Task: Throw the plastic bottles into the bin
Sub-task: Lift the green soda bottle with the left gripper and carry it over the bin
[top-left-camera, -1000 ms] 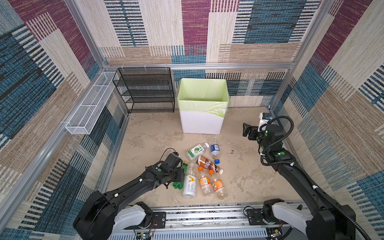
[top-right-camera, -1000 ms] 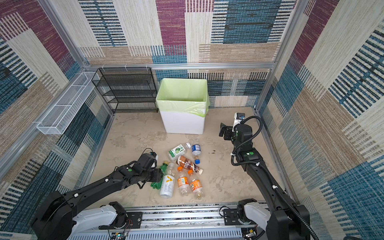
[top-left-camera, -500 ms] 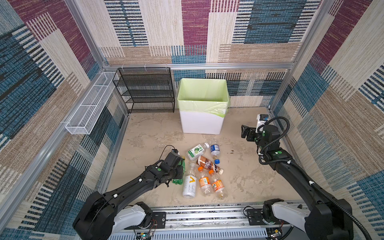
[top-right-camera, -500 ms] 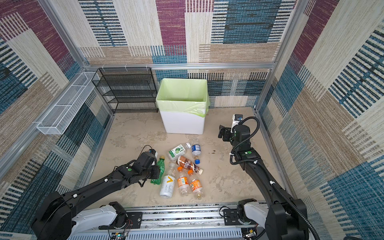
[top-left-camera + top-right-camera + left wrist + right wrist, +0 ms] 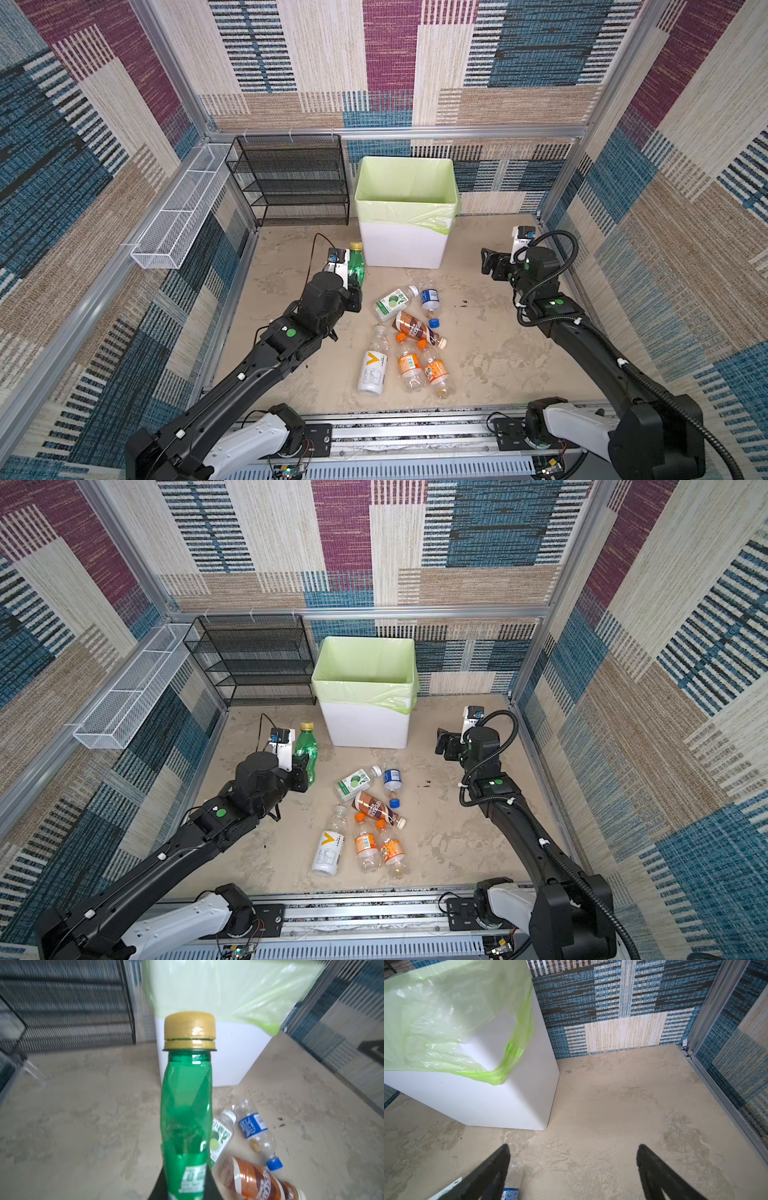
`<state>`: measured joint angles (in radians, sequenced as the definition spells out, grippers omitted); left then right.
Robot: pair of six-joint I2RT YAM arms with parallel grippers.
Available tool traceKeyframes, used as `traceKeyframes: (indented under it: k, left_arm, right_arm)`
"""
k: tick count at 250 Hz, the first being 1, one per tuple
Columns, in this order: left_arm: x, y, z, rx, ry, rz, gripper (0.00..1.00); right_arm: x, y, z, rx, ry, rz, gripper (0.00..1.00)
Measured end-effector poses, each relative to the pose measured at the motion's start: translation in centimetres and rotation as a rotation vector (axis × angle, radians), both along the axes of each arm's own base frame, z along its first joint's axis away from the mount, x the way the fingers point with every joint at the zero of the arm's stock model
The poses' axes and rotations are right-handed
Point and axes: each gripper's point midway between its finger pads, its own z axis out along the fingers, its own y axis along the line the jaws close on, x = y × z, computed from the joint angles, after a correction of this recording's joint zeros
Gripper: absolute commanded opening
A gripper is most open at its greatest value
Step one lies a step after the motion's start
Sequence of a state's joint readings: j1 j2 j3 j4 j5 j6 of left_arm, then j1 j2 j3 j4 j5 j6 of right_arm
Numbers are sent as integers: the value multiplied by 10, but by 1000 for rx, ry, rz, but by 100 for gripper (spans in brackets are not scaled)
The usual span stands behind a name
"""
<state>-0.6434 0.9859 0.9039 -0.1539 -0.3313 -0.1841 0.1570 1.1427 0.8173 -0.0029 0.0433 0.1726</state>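
Since a second ago the left claw [image 5: 355,286] has risen from the edge of the pile and carried the green bottle [image 5: 356,266] toward the bin [image 5: 403,249]. The right claw [image 5: 490,262] has shifted only slightly. Both top views show the green bottle [image 5: 306,746] upright, cap up, just beside the bin's [image 5: 365,729] front left corner and not over its opening. They show little of the grip itself. The left wrist view settles that: dark jaws are clamped on the lower, labelled part of the green bottle [image 5: 187,1095], with its gold cap standing in front of the bin's [image 5: 228,1059] white wall and green liner. Six bottles lie on the tabletop [image 5: 498,353] in front of the bin. These are a lime-labelled bottle [image 5: 392,300], a blue-labelled bottle [image 5: 429,298], a brown-labelled bottle [image 5: 415,330], a white-labelled bottle [image 5: 372,368] and two orange-capped bottles [image 5: 409,365]. The left wrist view shows only the first three. The top views show the right claw [image 5: 442,742] only side-on, to the right of the bin. The right wrist view shows the right claw [image 5: 573,1147] with jaws spread wide over bare tabletop [image 5: 612,1105] and holding nothing, the bin's [image 5: 488,1101] corner ahead of it.
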Motion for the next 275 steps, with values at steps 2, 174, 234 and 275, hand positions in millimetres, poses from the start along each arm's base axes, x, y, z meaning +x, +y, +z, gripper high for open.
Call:
traceKeyframes:
  k: [2, 174, 234, 275]
  left_arm:
    - [1, 0, 6, -1, -23, -2, 13]
    - [-16, -58, 307, -237, -1171, -206, 31]
    - [144, -100, 327, -179, -822, -102, 76]
    - [176, -111, 293, -138, -565, -138, 91]
  right_arm:
    - [0, 0, 1, 2, -2, 0, 94]
    - [-7, -4, 48, 55, -127, -29, 90]
    - [-4, 1, 46, 82, -118, -6, 92]
    - [-9, 1, 53, 81, -132, 1, 94]
